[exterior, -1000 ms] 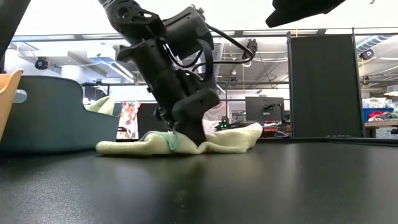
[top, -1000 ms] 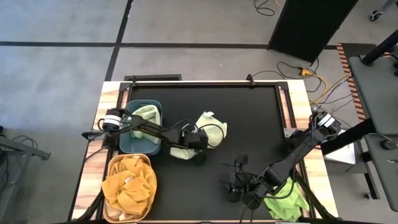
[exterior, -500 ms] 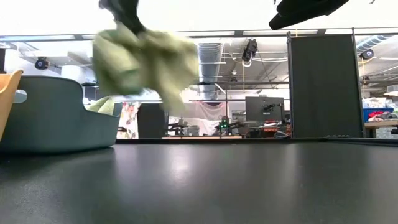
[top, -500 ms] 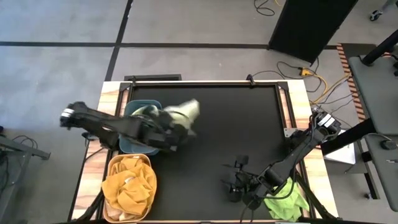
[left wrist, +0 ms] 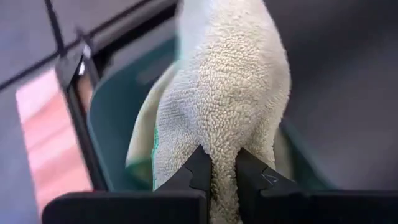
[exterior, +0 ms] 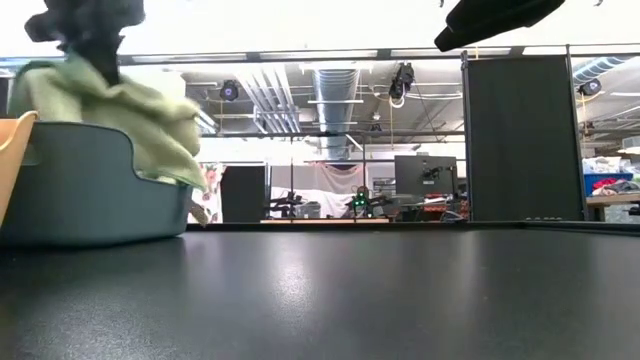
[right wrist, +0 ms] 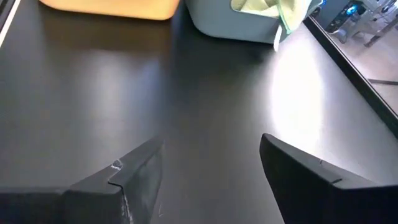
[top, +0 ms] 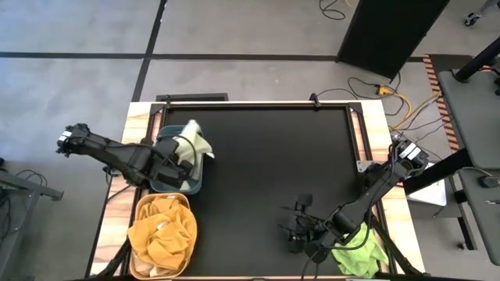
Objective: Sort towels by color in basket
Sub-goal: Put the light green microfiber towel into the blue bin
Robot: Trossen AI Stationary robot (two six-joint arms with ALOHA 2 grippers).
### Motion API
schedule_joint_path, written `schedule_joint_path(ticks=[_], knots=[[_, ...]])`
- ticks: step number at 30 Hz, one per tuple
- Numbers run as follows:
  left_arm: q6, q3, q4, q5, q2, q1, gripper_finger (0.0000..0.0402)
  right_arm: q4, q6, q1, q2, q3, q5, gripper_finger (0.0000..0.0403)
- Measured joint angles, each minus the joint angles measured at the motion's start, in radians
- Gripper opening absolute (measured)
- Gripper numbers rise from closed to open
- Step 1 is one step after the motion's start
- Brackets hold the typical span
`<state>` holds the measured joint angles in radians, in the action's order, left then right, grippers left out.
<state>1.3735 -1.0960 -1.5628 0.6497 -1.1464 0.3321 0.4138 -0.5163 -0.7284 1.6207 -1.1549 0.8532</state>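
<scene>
both arms matte black, jointed tubular links with black cables looped alongside; left pincer [left wrist: 224, 177] fingers [left wrist: 196, 171] flat black angular wedges, right pincer [right wrist: 208, 168] fingers [right wrist: 140, 171] the same, one edge scuffed pale.

The black table [top: 266, 164] lies bare across its middle and far side. The teal basket [top: 168, 179] and orange basket [top: 139, 215] crowd its left edge; the right gripper [top: 293, 230] sits near the front.
</scene>
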Motion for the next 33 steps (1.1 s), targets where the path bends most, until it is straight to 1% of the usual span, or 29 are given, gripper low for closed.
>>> schedule_joint_path(ticks=[7, 9, 11, 16, 18, 20, 28, 30, 33], knots=[[0.101, 0.196, -0.001, -0.280, 0.010, 0.000, 0.0011, 0.000, 0.000, 0.000, 0.000, 0.000, 0.000, 0.0249], [0.114, 0.248, 0.028, -0.337, -0.001, 0.000, 0.0011, 0.000, 0.000, 0.000, 0.000, 0.000, 0.000, 0.0251], [0.105, 0.291, 0.059, -0.375, -0.008, -0.007, 0.0011, 0.000, 0.001, 0.002, 0.000, 0.000, 0.000, 0.0255], [0.024, 0.349, 0.175, -0.411, -0.028, -0.058, 0.0011, 0.000, 0.003, 0.002, 0.000, 0.000, 0.003, 0.0265], [-0.040, 0.353, 0.200, -0.425, -0.042, -0.096, 0.0011, 0.000, 0.003, 0.002, 0.000, 0.000, 0.004, 0.0269], [-0.141, 0.352, 0.222, -0.434, -0.055, -0.146, 0.0011, 0.000, 0.003, 0.002, 0.000, 0.000, 0.004, 0.0273], [-0.692, 0.310, 0.248, -0.431, -0.102, -0.423, 0.0011, 0.000, 0.003, 0.002, 0.000, 0.000, 0.004, 0.0287], [-0.792, 0.323, 0.251, -0.448, -0.115, -0.480, 0.0011, 0.000, 0.003, 0.002, 0.000, 0.000, 0.004, 0.0290], [-0.888, 0.348, 0.264, -0.491, -0.151, -0.558, 0.0011, 0.000, 0.003, 0.002, 0.000, 0.000, 0.004, 0.0295]])
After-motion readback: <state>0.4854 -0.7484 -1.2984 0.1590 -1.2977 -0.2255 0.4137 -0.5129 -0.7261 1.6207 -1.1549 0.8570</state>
